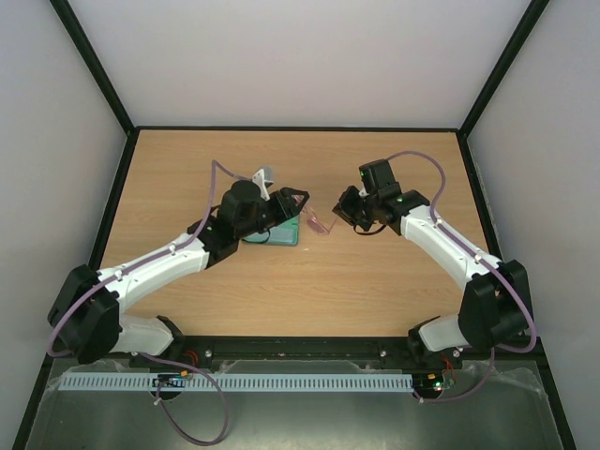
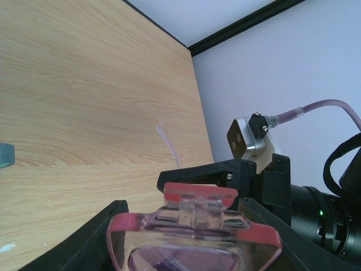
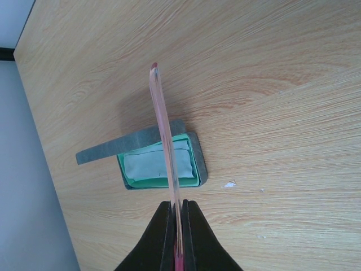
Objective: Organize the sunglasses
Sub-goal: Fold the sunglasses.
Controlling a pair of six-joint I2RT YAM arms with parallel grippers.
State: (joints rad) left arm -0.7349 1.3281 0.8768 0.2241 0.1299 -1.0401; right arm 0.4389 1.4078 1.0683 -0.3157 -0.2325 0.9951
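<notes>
The pinkish-red sunglasses (image 1: 319,225) hang above the table between my two grippers, just right of the open case (image 1: 278,236). My left gripper (image 1: 298,210) is closed on the front frame: in the left wrist view the red frame (image 2: 194,226) spans the gap between its fingers. My right gripper (image 1: 345,212) is shut on one slender arm of the glasses (image 3: 163,130), close to the frame. That arm sticks out past the fingertips (image 3: 164,210) over the case (image 3: 201,164). The right gripper's finger also shows in the left wrist view (image 2: 208,175).
The grey-blue case lies open with its lid (image 3: 121,145) up, and a folded light-blue cloth (image 3: 149,164) rests on its green lining. A corner of the case shows in the left wrist view (image 2: 4,155). Black-framed walls (image 1: 300,128) enclose the wooden table.
</notes>
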